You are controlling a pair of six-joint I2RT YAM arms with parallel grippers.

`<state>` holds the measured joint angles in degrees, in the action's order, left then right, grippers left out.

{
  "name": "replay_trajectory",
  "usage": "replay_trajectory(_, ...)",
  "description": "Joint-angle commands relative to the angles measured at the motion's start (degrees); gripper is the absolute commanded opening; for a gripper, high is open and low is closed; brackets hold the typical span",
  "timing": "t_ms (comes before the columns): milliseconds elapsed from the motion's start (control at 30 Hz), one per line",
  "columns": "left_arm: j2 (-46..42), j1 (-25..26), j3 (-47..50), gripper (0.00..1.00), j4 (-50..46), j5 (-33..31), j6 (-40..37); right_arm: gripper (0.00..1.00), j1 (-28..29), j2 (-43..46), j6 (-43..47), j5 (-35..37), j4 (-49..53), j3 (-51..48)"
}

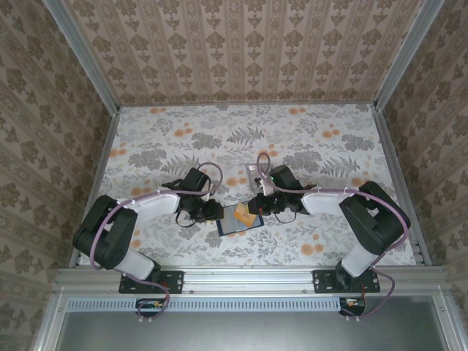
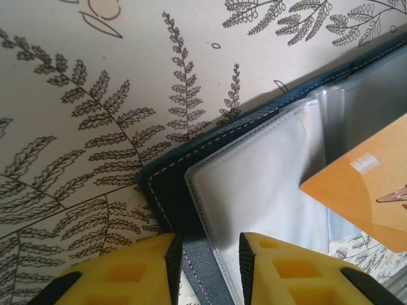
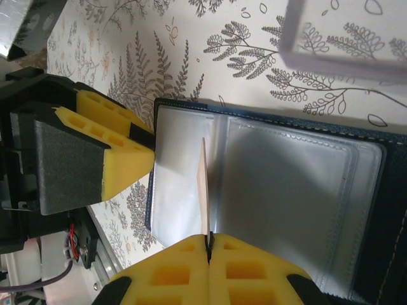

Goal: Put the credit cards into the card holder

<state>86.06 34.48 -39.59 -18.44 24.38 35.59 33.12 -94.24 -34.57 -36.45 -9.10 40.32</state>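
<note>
I count two grippers, one card holder (image 3: 286,190), one orange card (image 3: 205,184) and one clear rack (image 3: 343,65), all on a table (image 1: 307,146) with a printed leaf pattern.

The card holder lies open and flat near the front edge of the table, between the two arms. Its navy cover is underneath and its clear plastic pockets (image 3: 184,159) face up.

The right gripper (image 3: 208,251) has its yellow jaws pressed together on the orange card. It holds the card by one edge, standing upright above the open pockets near the middle fold. The right wrist camera shows the card only as a thin line. I cannot tell whether its far edge touches the plastic or has gone into a pocket.

The left gripper (image 2: 206,267) is at the opposite side of the holder. Its yellow fingers (image 2: 146,273) stand a little apart, and the stitched navy edge and the rim of a pocket run into the narrow gap between them. I cannot tell whether they really press on it.

The rack is just beyond the holder. It is blurred and cut off by the frame in the right wrist view. In the left wrist view the orange card is cut off at the right border, and the plastic reflects light, so what is in the pockets is hard to read.
</note>
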Motion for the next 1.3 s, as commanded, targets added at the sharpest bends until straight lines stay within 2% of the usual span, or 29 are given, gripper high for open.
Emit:
replay_trajectory(0, 1.8, 0.3, 0.6, 0.33, 0.0, -1.0, 2.0, 0.0, -0.3, 1.0, -1.4, 2.0, -1.2, -1.8)
replay_trajectory(200, 1.8, -0.5, 1.2, 0.33, -1.6, -2.8, 2.0, 0.0, -0.5, 3.3, -0.8, 3.6, 0.5, -3.2)
replay_trajectory(333, 1.8, -0.7, 1.8, 0.28, -2.3, -3.5, 1.2, 0.0, -1.4, 3.6, -2.0, 0.2, -0.8, -3.8)
replay_trajectory(467, 2.4, -1.2, 1.6, 0.26, -2.2, -2.5, 1.2, 0.0, -1.4, 3.9, -1.8, 2.1, -0.3, -4.3)
replay_trajectory(833, 2.3, -1.7, 2.3, 0.23, -0.5, -3.2, 1.1, 0.0, -0.1, -0.3, -5.5, -0.5, -7.8, -3.8)
replay_trajectory(933, 2.3, -1.7, 2.0, 0.22, -0.7, -3.0, 1.3, 0.0, 0.2, -0.6, -9.5, 0.6, -11.6, -4.5)
replay_trajectory(1067, 2.7, -2.1, 1.7, 0.2, -1.6, -4.6, 1.0, 0.05, 0.6, -2.4, -10.8, 2.1, -13.6, -4.1)
replay_trajectory(1267, 3.2, -2.5, 1.6, 0.19, -1.7, -4.9, 0.8, 0.07, 2.5, -3.9, -14.7, 4.6, -18.4, -4.8)
